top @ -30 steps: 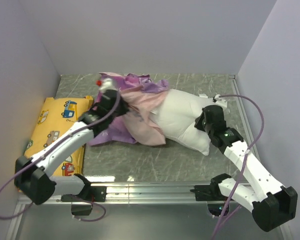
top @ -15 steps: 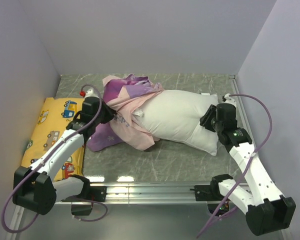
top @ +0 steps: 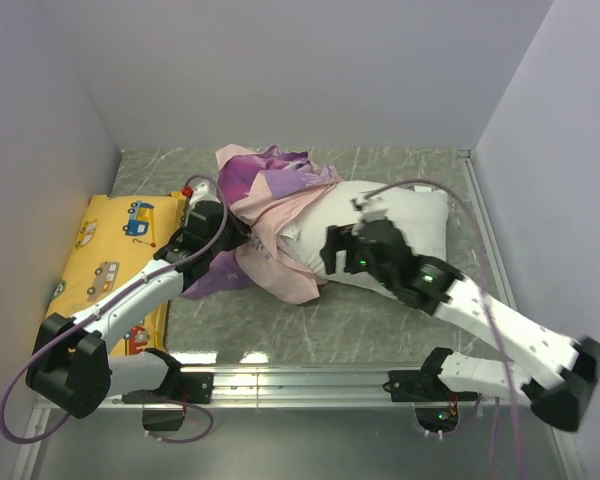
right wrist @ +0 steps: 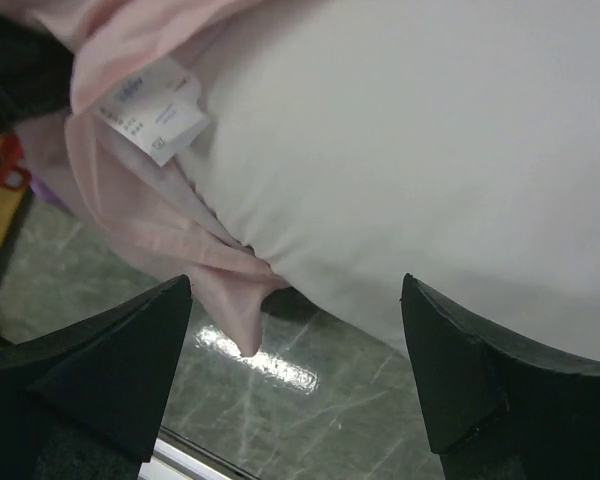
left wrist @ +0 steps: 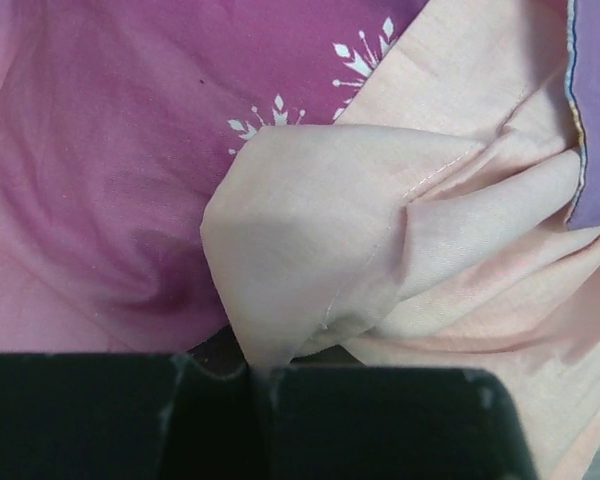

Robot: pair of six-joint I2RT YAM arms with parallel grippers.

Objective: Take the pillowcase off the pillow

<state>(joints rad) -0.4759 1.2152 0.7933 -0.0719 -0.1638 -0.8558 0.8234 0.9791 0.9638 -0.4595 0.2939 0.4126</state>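
Pillowcase (top: 270, 205) pinched in my left gripper (left wrist: 252, 370) — pillow (top: 420, 225) stretches toward the table's (top: 400, 160) right edge — right gripper (right wrist: 295, 295) wide above it.

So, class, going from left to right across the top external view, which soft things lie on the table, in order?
yellow cushion → pillowcase → pillow

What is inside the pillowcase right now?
The pillow has its left end tucked into the bunched pillowcase; fabric hides how deep. The rest lies bare.
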